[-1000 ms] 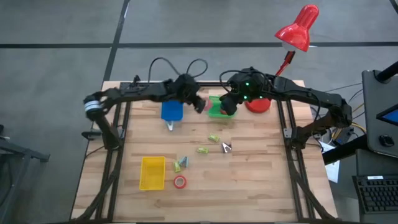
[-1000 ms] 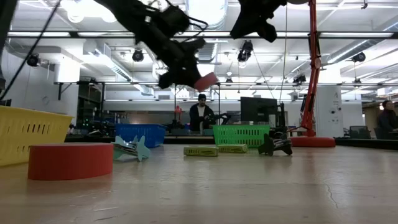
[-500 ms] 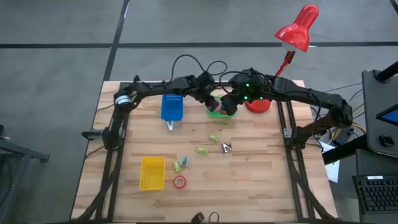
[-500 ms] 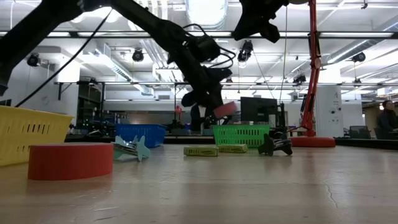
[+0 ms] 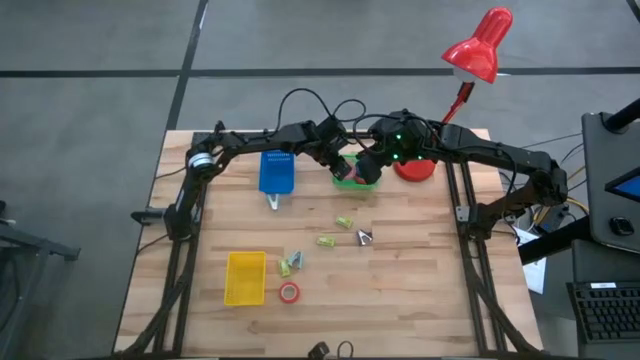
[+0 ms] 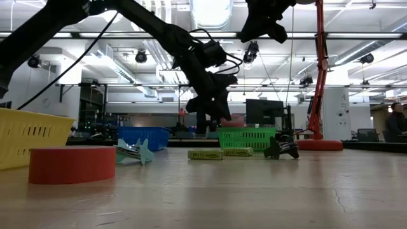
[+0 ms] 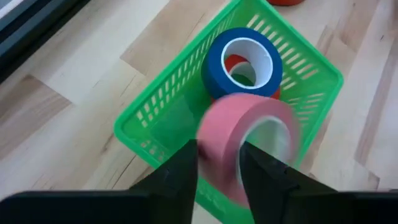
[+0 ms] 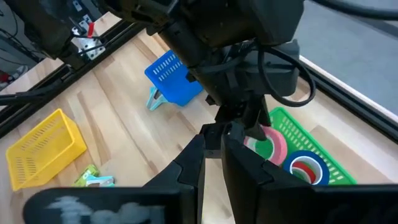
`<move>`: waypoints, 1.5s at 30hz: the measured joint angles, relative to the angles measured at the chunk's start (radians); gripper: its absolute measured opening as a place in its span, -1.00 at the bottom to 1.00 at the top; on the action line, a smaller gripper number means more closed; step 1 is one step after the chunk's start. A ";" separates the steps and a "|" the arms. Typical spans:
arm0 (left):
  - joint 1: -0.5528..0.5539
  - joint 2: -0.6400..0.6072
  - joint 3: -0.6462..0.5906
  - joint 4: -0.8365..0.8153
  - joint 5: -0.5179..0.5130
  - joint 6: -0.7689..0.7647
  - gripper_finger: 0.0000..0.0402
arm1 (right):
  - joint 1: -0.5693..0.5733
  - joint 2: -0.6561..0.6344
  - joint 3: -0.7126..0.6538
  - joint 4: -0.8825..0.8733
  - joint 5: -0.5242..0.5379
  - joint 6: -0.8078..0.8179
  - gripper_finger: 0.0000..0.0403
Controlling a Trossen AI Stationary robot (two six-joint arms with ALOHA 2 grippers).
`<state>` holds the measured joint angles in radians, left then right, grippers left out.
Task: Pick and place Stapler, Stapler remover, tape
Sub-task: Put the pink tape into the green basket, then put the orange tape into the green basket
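Note:
My left gripper hangs over the green bin, opening around a red tape roll. Inside that bin lie a blue roll and a red roll beneath it. Another red roll lies flat on the table near the yellow bin. My right gripper hovers high beside the green bin, shut and empty. Small green staplers and a dark staple remover lie on the table's middle. My left gripper is letting go of the red roll's wall, with one finger over the pale centre and the other outside. The fingers come from above, pointing down. The roll hangs lifted clear just above the green bin, standing on edge.
A blue bin stands left of the green one, with a pale item at its near end. A red lamp base sits right of the green bin. Another small stapler lies by the yellow bin. People sit in the room behind.
My left gripper has carried the red roll from beside the blue bin toward the table's right, to above the green bin, and has come down closer to it. The right arm has kept still.

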<state>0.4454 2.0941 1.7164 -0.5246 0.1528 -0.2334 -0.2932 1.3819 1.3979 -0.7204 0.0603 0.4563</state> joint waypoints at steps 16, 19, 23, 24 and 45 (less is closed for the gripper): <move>-0.014 -0.102 0.031 -0.278 0.112 0.111 -0.06 | -0.002 0.003 0.000 0.002 0.023 -0.004 -0.75; -0.028 -0.142 0.031 -0.374 0.120 0.143 -0.06 | -0.002 0.003 -0.001 0.003 0.031 -0.007 -0.76; -0.055 -0.188 0.030 -0.483 0.145 0.206 -0.06 | -0.002 0.003 -0.001 0.008 0.054 -0.011 -0.78; -0.065 -0.196 0.027 -0.501 0.159 0.217 -0.06 | -0.002 0.005 -0.002 0.012 0.061 -0.014 -0.78; -0.544 -0.414 -0.423 -0.352 0.173 0.111 -0.07 | -0.006 0.018 0.001 0.019 -0.147 -0.146 -0.78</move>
<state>-0.0983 1.6799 1.2932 -0.8762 0.3259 -0.1224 -0.2989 1.3994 1.3987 -0.7019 -0.0867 0.3100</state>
